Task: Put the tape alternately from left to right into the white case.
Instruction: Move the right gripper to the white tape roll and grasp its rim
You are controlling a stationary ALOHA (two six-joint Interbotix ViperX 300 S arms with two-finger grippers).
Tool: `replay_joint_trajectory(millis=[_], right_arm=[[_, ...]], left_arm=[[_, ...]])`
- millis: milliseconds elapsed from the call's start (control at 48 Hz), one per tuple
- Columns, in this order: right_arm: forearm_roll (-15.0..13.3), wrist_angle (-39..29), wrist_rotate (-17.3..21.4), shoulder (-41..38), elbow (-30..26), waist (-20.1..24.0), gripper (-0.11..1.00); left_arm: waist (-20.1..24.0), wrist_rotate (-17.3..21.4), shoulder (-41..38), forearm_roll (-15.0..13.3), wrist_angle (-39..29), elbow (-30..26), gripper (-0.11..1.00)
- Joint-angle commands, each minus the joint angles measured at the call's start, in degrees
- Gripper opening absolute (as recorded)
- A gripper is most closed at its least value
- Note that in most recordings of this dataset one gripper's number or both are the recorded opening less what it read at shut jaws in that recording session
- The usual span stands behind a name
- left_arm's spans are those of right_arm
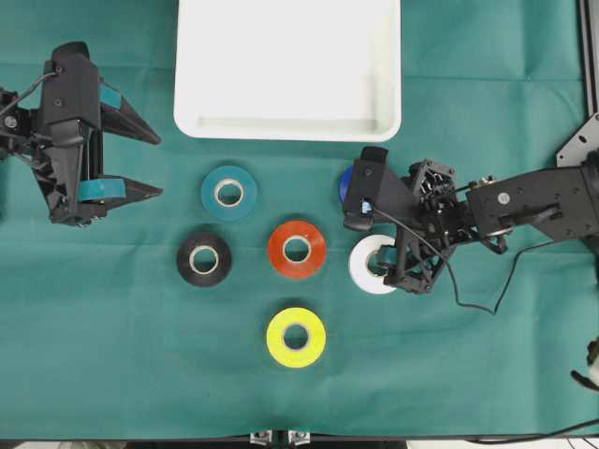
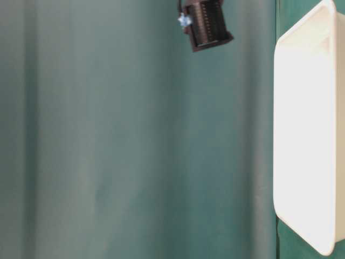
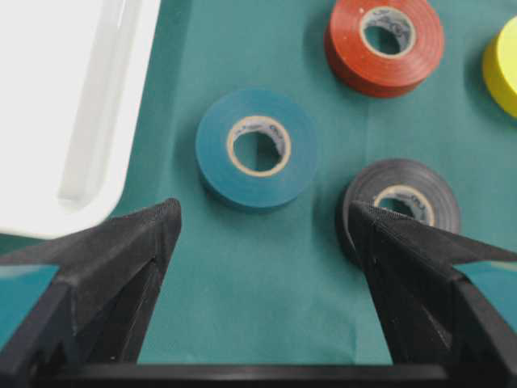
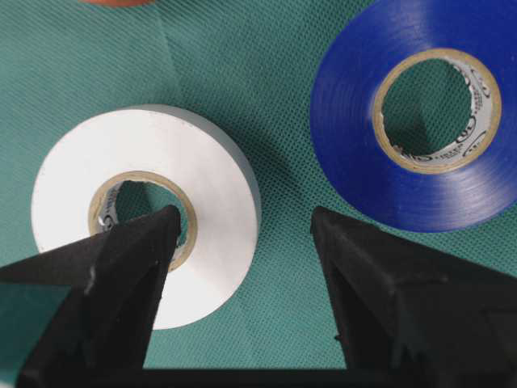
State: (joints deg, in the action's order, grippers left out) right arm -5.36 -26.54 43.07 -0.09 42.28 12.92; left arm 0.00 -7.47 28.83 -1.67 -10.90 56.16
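The white case (image 1: pixel 287 70) lies at the table's far middle with nothing in it. In front of it lie the rolls of tape: teal (image 1: pixel 229 193), black (image 1: pixel 204 259), red-orange (image 1: pixel 297 249), yellow (image 1: pixel 296 337), white (image 1: pixel 363 267) and blue (image 1: pixel 345 184), the last mostly hidden under the right arm. My left gripper (image 1: pixel 157 166) stands open to the left of the teal roll (image 3: pixel 214 153) and holds nothing. My right gripper (image 4: pixel 244 214) is open over the white roll (image 4: pixel 81 178). One finger is above its hole, the other on the cloth between it and the blue roll (image 4: pixel 355 121).
A green cloth covers the table. In the left wrist view the white case's corner (image 3: pixel 65 97) is at the left, with the black roll (image 3: pixel 400 174) by the right finger. A black cable (image 1: pixel 487 304) trails from the right arm. A metal frame (image 1: pixel 580 140) stands at the right edge.
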Motion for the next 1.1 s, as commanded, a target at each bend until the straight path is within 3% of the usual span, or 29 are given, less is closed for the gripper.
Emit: replay_joint_trajectory(millis=[0, 437, 500, 646, 1083], right_arm=[[-0.09, 0.18, 0.09, 0.09, -1.23, 0.18, 0.76], [-0.09, 0.00, 0.18, -2.37, -2.81, 0.18, 0.73], [-0.09, 0.00, 0.18, -2.37, -2.81, 0.26, 0.65], [-0.09, 0.00, 0.09, -1.93, -2.99, 0.35, 0.28], [0.00, 0.00, 0.09, 1.05, -2.99, 0.97, 0.28]], left_arm=[[0.18, 0.00, 0.18, 0.00, 0.53, -0.62, 0.80], [0.18, 0.00, 0.18, 0.00, 0.53, -0.62, 0.80], [0.09, 0.00, 0.18, 0.00, 0.53, -0.53, 0.80], [0.18, 0.00, 0.18, 0.00, 0.53, -0.53, 0.80], [0.18, -0.09, 0.53, 0.00, 0.35, -0.44, 0.80]])
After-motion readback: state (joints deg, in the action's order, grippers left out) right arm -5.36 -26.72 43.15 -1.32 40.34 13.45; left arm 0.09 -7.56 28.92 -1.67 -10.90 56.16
